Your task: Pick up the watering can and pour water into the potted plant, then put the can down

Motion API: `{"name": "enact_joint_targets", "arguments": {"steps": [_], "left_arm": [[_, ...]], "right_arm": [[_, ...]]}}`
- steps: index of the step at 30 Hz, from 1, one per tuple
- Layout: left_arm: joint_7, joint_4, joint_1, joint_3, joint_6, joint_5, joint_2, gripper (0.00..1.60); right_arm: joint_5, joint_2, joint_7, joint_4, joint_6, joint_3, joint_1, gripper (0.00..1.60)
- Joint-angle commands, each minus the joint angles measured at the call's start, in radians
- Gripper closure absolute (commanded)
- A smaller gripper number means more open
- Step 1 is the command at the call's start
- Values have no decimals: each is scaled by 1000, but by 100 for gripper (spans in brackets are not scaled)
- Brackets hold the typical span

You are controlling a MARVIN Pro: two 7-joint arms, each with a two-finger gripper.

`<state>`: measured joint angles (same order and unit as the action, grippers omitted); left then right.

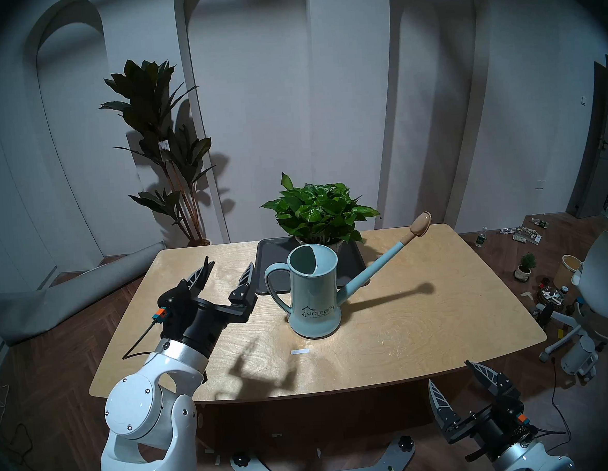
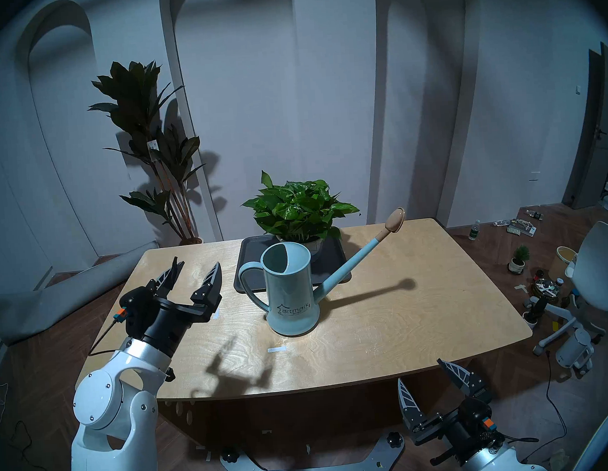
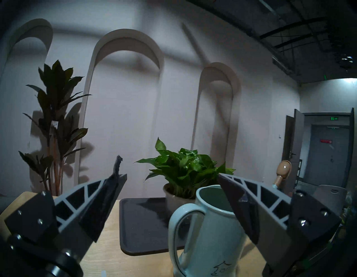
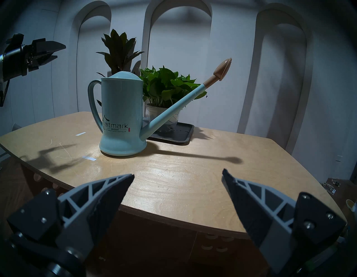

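The pale teal watering can (image 1: 314,293) stands upright mid-table, its loop handle to the left and its thin spout with the tan rose (image 1: 421,223) rising to the right. It also shows in the left wrist view (image 3: 208,236) and the right wrist view (image 4: 121,116). The bushy green potted plant (image 1: 318,210) in a whitish pot stands just behind it on a dark tray (image 1: 272,268). My left gripper (image 1: 228,271) is open and empty, hovering above the table just left of the handle. My right gripper (image 1: 448,374) is open and empty, low in front of the table's near edge.
A tall dark-leaved plant (image 1: 159,139) stands on the floor behind the table's left corner. A white tape strip (image 1: 300,352) lies on the wooden table (image 1: 427,328) in front of the can. A white chair (image 1: 607,280), a tiny potted plant (image 1: 525,266) and clutter are on the floor to the right.
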<state>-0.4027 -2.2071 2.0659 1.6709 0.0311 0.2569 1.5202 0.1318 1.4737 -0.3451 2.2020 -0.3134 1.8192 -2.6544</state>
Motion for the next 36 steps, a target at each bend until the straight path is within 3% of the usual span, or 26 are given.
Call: {"name": "enact_joint_targets", "arguments": {"steps": [1, 6, 8, 16, 18, 20, 25, 36], "left_arm": [[-76, 52, 40, -13, -114, -75, -45, 0], [-97, 78, 14, -42, -191, -191, -65, 0], [-94, 84, 3, -49, -208, -199, -54, 0], [-26, 171, -102, -98, -336, -348, -26, 0], [-7, 172, -120, -100, -288, -378, -18, 0], [29, 146, -132, -99, -182, -408, 9, 0], [48, 127, -132, -83, -145, -368, 53, 0], [-11, -28, -38, -50, 93, -294, 38, 0]], "right_arm": [[0, -1, -3, 19, -5, -2, -2, 0], [0, -1, -5, 22, -5, -2, -5, 0], [0, -1, -5, 23, -5, -1, -5, 0], [0, 0, -6, 26, -4, -1, -9, 0], [0, 0, -6, 27, -4, 0, -9, 0], [0, -1, -7, 27, -4, 0, -9, 0], [1, -1, -7, 24, -5, -1, -8, 0], [1, -1, -7, 24, -5, 0, -8, 0]]}}
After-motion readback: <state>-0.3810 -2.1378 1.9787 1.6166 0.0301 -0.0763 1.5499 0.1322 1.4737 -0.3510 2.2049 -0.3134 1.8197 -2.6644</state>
